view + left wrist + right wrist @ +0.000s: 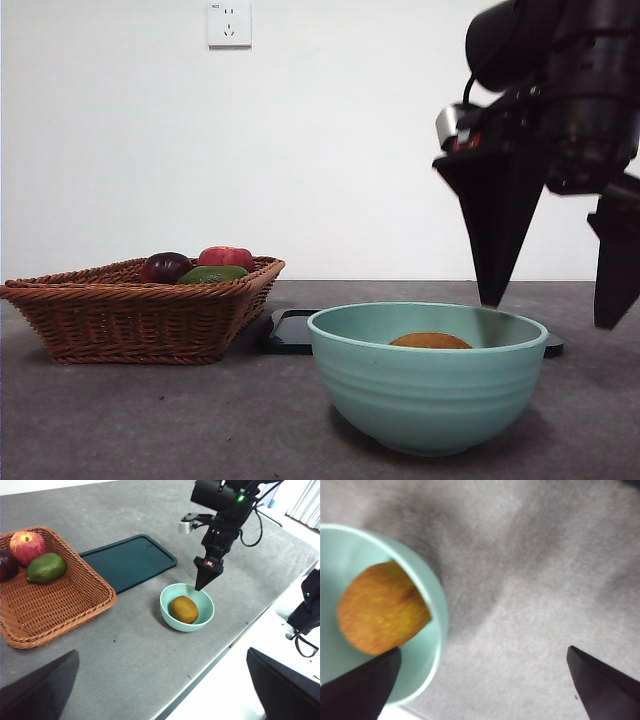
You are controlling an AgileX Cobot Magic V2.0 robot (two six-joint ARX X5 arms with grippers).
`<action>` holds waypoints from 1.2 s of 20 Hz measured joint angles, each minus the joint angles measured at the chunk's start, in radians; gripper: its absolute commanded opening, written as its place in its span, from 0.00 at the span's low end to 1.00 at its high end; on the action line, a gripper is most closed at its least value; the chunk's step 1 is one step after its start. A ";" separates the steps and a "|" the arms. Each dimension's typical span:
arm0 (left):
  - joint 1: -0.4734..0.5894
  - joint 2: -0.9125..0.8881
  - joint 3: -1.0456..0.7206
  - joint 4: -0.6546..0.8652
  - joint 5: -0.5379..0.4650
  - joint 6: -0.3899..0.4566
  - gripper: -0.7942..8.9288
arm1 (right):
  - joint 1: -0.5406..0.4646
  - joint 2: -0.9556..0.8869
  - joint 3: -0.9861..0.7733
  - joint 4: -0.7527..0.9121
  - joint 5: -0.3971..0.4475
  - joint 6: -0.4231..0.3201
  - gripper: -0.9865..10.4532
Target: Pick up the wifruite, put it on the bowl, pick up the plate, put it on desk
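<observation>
The orange-brown wifruite [184, 609] lies inside the mint-teal bowl [167, 611] on the grey desk [135, 645]. It also shows in the front view [430, 341] in the bowl [425, 395], and in the right wrist view [382, 607]. My right gripper [550, 312] hangs open and empty just above the bowl's rim and off to one side of it, apart from the fruit. A dark green rectangular plate [127, 560] lies flat on the desk behind the bowl. My left gripper [161, 652] is open and empty, high and away from the bowl.
A wicker basket [130, 310] stands to the left of the plate. It holds a dark purple fruit [165, 267], a red fruit [226, 257] and a green fruit [212, 274]. The desk's front edge [200, 680] runs close to the bowl.
</observation>
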 measured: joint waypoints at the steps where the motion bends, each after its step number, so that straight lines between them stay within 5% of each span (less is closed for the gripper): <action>1: 0.000 0.000 0.000 0.000 0.000 0.000 0.63 | 0.000 0.015 0.000 0.002 0.000 -0.002 0.64; 7: 0.000 0.000 0.000 0.000 0.000 0.000 0.63 | 0.001 0.079 0.000 0.033 0.000 -0.011 0.47; 15: 0.000 0.000 0.000 0.000 0.000 0.000 0.63 | 0.061 0.106 0.000 0.100 -0.015 -0.014 0.10; 24: 0.000 0.000 0.000 0.000 0.000 0.000 0.63 | 0.090 0.107 0.114 0.035 0.034 -0.013 0.09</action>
